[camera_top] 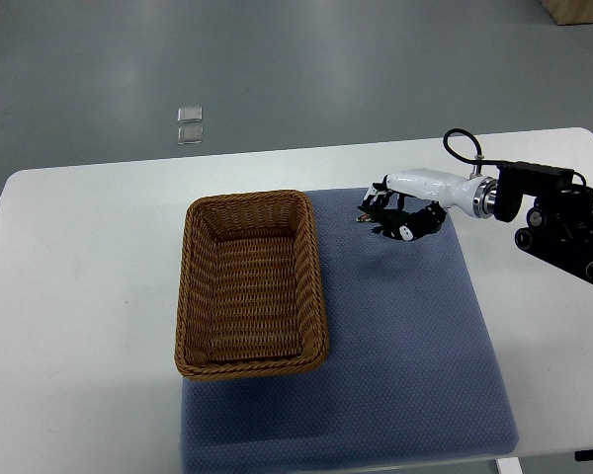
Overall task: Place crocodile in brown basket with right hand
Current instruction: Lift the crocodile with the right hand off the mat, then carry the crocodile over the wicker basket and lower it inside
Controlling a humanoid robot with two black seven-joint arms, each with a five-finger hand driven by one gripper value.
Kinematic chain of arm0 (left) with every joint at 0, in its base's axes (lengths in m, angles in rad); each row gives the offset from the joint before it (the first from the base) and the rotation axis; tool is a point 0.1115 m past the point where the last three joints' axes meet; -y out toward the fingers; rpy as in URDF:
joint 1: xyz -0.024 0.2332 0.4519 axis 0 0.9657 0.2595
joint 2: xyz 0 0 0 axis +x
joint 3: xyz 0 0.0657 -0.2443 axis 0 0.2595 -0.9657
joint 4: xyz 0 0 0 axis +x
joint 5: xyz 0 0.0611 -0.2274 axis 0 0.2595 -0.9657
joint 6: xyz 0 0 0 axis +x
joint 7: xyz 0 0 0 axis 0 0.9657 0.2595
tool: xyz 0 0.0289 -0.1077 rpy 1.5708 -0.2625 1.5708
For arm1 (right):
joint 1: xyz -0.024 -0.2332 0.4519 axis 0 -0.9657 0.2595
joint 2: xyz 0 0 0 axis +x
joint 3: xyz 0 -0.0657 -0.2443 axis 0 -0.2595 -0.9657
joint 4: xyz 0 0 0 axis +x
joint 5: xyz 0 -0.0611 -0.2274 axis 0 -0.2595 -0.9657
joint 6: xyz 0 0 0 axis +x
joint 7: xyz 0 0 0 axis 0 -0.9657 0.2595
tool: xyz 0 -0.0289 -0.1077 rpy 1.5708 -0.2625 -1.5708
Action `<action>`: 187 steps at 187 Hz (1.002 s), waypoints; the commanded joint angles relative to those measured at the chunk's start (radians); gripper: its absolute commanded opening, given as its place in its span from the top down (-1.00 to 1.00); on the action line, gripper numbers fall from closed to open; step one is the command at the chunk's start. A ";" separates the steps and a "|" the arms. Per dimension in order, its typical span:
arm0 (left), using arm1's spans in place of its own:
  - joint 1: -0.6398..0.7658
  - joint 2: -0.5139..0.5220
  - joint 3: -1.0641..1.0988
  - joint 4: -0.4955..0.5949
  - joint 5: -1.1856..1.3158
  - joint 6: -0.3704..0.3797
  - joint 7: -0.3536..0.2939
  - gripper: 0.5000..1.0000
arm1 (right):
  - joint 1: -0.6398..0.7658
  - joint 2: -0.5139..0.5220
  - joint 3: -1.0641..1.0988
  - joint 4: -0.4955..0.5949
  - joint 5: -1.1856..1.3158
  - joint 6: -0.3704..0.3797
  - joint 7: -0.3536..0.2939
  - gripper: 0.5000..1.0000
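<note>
Nearest the camera lies the front edge of the blue mat point(395, 395), spread over the white table point(79, 296). On the mat's left part stands the brown basket point(316, 276), a long wicker tray with nothing in it, its long side running away from the camera.

To the right of the basket, near the mat's far edge, is the crocodile point(374, 209), a small green toy, well apart from the basket rim. The right hand point(403, 212) is over it, dark fingers point(407, 231) curled down around the toy, so it appears to be gripped. A shadow on the mat just below suggests that the hand is raised a little. Whether the toy is clear of the cloth I cannot tell. The white forearm point(430, 185) reaches in from the right edge. The left arm is not visible.

I judge the step in hand to be the carry to the basket. To do it well, the grip should be kept closed and the toy raised above the wicker wall before any travel leftward (the rim stands proud of the mat and could snag a low toy). The hand should open only over the middle of the basket, low enough that the crocodile does not bounce out.
</note>
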 commanded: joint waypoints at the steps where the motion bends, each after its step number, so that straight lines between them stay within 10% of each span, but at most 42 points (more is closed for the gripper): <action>1: 0.000 0.000 0.000 0.000 0.000 0.000 0.000 -1.00 | 0.025 -0.007 0.001 0.000 0.003 0.004 0.017 1.00; 187: 0.000 0.000 0.000 0.000 0.000 0.000 0.000 -1.00 | 0.249 0.334 -0.197 0.052 -0.046 -0.085 0.066 1.00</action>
